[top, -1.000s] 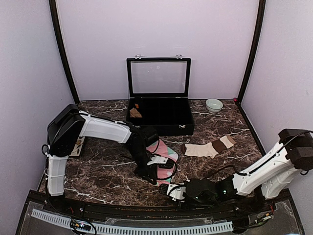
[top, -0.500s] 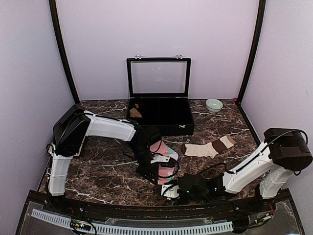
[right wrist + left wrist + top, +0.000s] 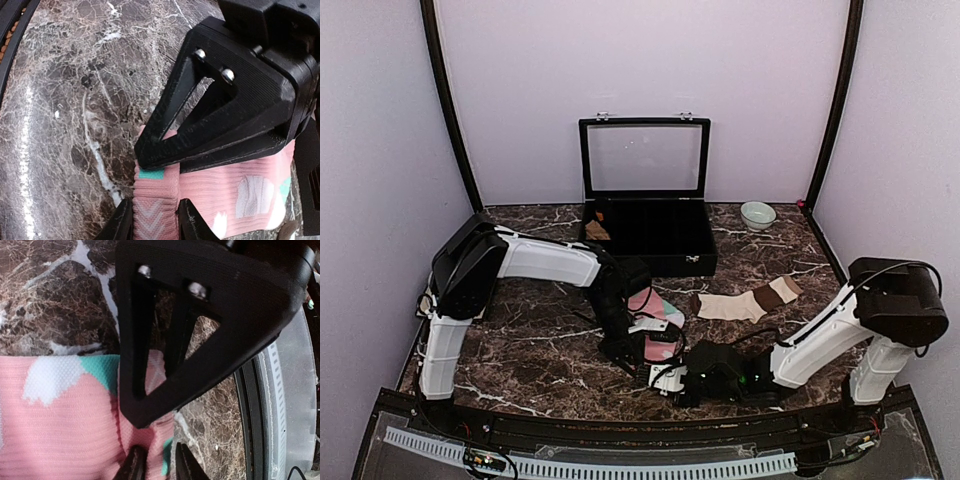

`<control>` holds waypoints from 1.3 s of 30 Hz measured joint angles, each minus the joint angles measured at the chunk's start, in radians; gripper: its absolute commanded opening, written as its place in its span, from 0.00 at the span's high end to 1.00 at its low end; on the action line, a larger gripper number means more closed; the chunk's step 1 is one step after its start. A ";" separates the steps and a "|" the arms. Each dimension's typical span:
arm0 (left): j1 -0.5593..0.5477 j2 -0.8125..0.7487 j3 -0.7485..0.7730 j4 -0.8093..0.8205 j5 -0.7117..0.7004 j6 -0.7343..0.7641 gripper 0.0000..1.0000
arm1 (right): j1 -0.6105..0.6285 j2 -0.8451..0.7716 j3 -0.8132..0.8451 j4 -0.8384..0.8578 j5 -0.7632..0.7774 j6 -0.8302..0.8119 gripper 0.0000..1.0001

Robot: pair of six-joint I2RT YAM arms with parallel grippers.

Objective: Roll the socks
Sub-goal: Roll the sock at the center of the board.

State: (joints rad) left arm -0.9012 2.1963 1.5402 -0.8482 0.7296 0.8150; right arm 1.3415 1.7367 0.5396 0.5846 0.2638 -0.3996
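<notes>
The pink sock [image 3: 658,322] with mint-green and white patches lies in front of the black case, its near end folded up. My left gripper [image 3: 638,352] presses down on it; in the left wrist view its fingertips [image 3: 135,466] pinch a fold of pink fabric [image 3: 60,410]. My right gripper [image 3: 670,377] is at the sock's near end; in the right wrist view its fingers [image 3: 121,223] hold the rolled cuff [image 3: 155,207] between them. The cream-beige sock [image 3: 748,302] with brown bands lies flat to the right, untouched.
An open black case [image 3: 650,240] stands at the back with a small tan-brown bundle [image 3: 597,231] in its left compartment. A pale bowl [image 3: 757,214] sits at the back right. A black rail [image 3: 620,425] runs along the table's near edge.
My right gripper has slid left and forward onto the pink sock's near end. The sock's near end has bunched up shorter. My left gripper has stayed on the sock.
</notes>
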 measured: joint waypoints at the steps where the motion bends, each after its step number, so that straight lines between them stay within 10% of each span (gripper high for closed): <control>1: 0.000 0.001 0.003 -0.005 0.001 0.003 0.71 | -0.007 0.005 -0.006 0.019 -0.011 0.013 0.71; 6: 0.000 0.004 0.013 -0.025 0.004 0.012 0.62 | -0.016 0.029 -0.041 0.114 -0.040 0.068 0.75; 17: 0.022 -0.007 0.036 -0.032 0.018 -0.040 0.01 | -0.023 0.090 -0.043 0.207 -0.072 0.191 0.81; 39: 0.075 -0.360 -0.266 0.046 -0.140 -0.053 0.11 | -0.165 0.112 -0.019 0.219 -0.327 0.618 0.89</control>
State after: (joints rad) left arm -0.8261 1.8359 1.2739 -0.8021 0.5900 0.7624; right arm 1.1763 1.8488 0.5201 0.8036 -0.0631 0.2188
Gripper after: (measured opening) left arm 0.899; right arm 0.115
